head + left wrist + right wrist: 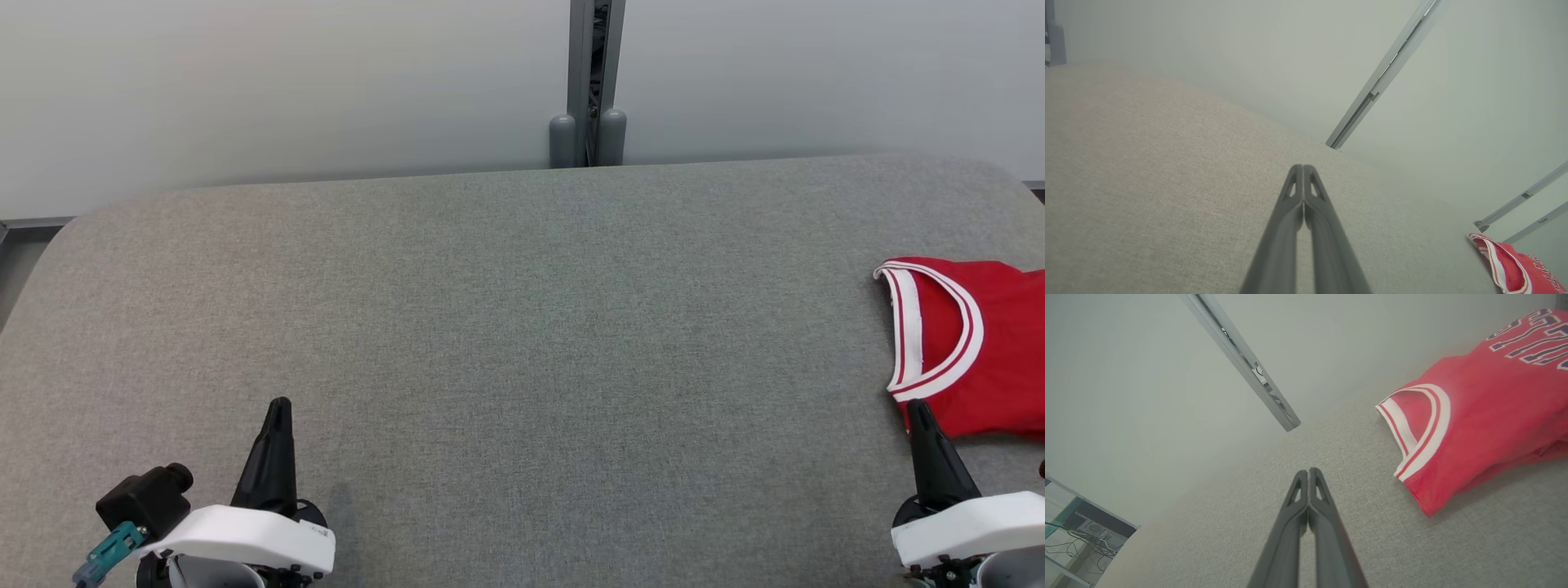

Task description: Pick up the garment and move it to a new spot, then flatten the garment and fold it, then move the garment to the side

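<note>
A: Where does the garment [992, 359] lie?
B: At the far right edge of the surface [522, 327], partly cut off by the border of the head view. It is red, a smooth knit with a slight sheen, lying in soft folds rather than flat.
A: Any detail on it?
B: A curved opening edged with broad white trim [967, 327] that carries thin red stripes. The trim forms a rounded loop facing left. In the right wrist view, dark outlined lettering [1531, 339] runs across the cloth near the top corner. I cannot read it.
A: And the surface itself?
B: Grey, coarse-woven fabric like upholstery, matte and finely flecked, with rounded far corners. Behind it stands a pale, smooth wall [286, 82], split by a grey metal post [589, 82] with two rounded caps [562, 139] at its foot.
A: The left hand [279, 404]?
B: Low at the left, clenched on nothing. Its two long dark fingers [1284, 228] taper to a point, tips pressed together, with a narrow slit between them lower down. It stands over bare weave, well apart from the garment. Behind it sit a glossy white shell [245, 535], a black boxy camera block [147, 494] and a teal connector [110, 555].
A: The right hand [916, 406]?
B: Also clenched and empty, the same slim wedge shape. Its tip is just beside the garment's near left corner. The right wrist view shows grey weave between the fingers and the red cloth, so they are not touching.
</note>
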Available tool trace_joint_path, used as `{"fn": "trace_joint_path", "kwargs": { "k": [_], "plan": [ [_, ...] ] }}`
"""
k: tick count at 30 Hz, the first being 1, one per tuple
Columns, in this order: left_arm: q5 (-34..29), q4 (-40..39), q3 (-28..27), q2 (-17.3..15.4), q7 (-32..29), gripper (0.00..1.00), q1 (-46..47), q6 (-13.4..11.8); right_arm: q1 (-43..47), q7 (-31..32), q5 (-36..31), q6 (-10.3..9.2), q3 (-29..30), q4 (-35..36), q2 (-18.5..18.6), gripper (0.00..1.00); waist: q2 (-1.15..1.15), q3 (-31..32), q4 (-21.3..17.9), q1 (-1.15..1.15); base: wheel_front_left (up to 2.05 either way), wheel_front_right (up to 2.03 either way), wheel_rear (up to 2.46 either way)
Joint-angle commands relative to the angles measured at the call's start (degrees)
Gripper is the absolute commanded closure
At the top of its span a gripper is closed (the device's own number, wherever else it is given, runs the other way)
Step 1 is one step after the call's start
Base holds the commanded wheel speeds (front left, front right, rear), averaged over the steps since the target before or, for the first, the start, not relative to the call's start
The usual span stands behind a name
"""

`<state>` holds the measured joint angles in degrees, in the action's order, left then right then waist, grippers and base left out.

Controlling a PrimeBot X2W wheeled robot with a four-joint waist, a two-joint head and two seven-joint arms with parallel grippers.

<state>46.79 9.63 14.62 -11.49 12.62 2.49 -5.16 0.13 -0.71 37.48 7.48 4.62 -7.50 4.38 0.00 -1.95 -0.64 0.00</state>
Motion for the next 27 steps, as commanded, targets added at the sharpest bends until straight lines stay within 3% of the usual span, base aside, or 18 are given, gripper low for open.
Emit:
{"fn": "trace_joint_path", "kwargs": {
  "k": [1,27],
  "plan": [
    [2.28,-0.67,-0.81,-0.01,-0.13,1.0,1.39,0.7,-1.69,0.71,2.9,0.01,0.52,0.15,0.88,1.0,0.0,0.04,0.02,0.0,0.0,0.0,0.0],
    [17.88,-0.29,-2.99,2.97,-1.15,1.0,1.79,4.56,-4.84,6.5,22.62,0.02,3.37,-4.02,2.24,1.0,0.0,0.52,0.18,0.0,0.0,0.0,0.0]
  ]
}}
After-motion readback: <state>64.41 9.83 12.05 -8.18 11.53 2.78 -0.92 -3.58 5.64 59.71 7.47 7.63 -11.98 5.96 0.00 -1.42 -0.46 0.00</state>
